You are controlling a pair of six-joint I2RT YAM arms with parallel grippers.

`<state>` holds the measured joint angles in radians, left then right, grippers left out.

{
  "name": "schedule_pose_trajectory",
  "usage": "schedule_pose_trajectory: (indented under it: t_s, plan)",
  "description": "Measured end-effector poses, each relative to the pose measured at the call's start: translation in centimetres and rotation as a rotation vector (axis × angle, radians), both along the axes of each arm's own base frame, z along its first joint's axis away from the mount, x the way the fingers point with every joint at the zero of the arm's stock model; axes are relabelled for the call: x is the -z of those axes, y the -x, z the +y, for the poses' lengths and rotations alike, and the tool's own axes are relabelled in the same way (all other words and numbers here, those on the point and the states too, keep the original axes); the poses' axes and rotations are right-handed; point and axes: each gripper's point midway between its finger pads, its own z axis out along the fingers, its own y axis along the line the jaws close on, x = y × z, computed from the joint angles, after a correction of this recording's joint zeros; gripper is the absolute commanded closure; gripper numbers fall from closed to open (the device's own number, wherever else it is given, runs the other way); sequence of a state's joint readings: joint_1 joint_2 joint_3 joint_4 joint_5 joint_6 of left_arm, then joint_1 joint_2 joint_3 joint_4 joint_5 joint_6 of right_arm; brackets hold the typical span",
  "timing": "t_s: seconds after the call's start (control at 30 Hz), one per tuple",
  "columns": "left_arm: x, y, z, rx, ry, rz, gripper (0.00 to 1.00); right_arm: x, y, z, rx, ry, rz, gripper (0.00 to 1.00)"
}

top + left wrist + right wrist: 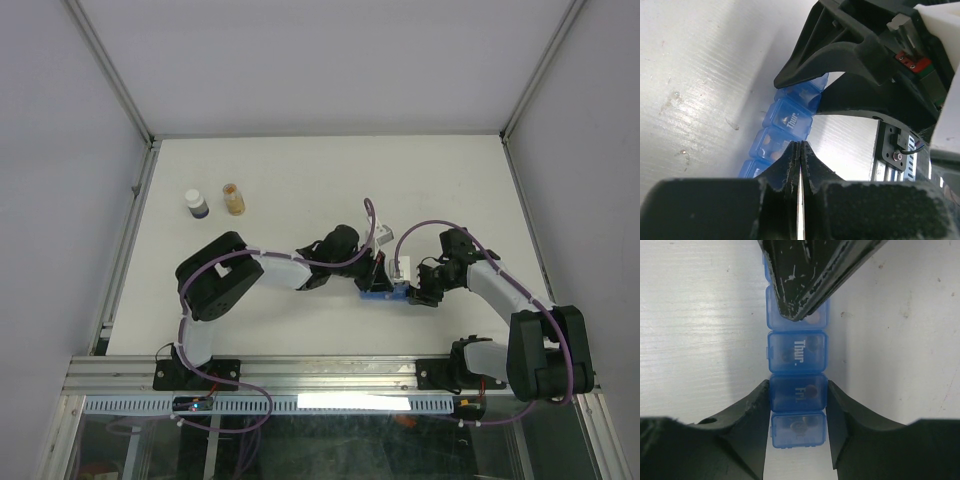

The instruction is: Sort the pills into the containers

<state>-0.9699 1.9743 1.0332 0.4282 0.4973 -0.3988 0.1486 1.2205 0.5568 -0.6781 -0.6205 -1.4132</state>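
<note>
The translucent blue pill organizer [380, 293] lies on the white table between both arms, its lids closed. In the right wrist view, the organizer [797, 351] shows lids marked "Thur." and "Fri.", with dark round pills inside. My right gripper [797, 395] is shut on the "Fri." compartment, one jaw touching each side. My left gripper [800, 146] is shut and empty, its tips resting on a compartment of the organizer [790, 120]. Its fingers [805, 285] show from above on the lid beyond "Thur.". In the top view, the left gripper [378, 272] and right gripper [408, 293] meet at the strip.
A whitish round vial [196, 204] and a small clear bottle with orange-tan contents [233, 199] stand at the back left. Metal frame rails run along the table's left side and near edge. The right gripper's fingers [840, 55] crowd the left wrist view.
</note>
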Motion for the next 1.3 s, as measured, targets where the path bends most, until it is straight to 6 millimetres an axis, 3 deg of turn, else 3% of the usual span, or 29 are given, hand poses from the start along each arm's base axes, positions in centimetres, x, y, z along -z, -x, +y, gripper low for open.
schedule_pose_trajectory:
  t_s: [0.53,0.93,1.3]
  plan:
    - [1.3,0.5,0.7,-0.009,-0.072,0.041,1.0,0.0,0.0,0.0,0.0,-0.001,0.001,0.62]
    - [-1.0,0.5,0.7,-0.012,-0.042,0.019,1.0,0.0,0.0,0.0,0.001,-0.001,0.002,0.62]
    - [-1.2,0.3,0.7,-0.021,-0.041,0.012,1.0,0.0,0.0,0.1,0.0,-0.004,0.001,0.61]
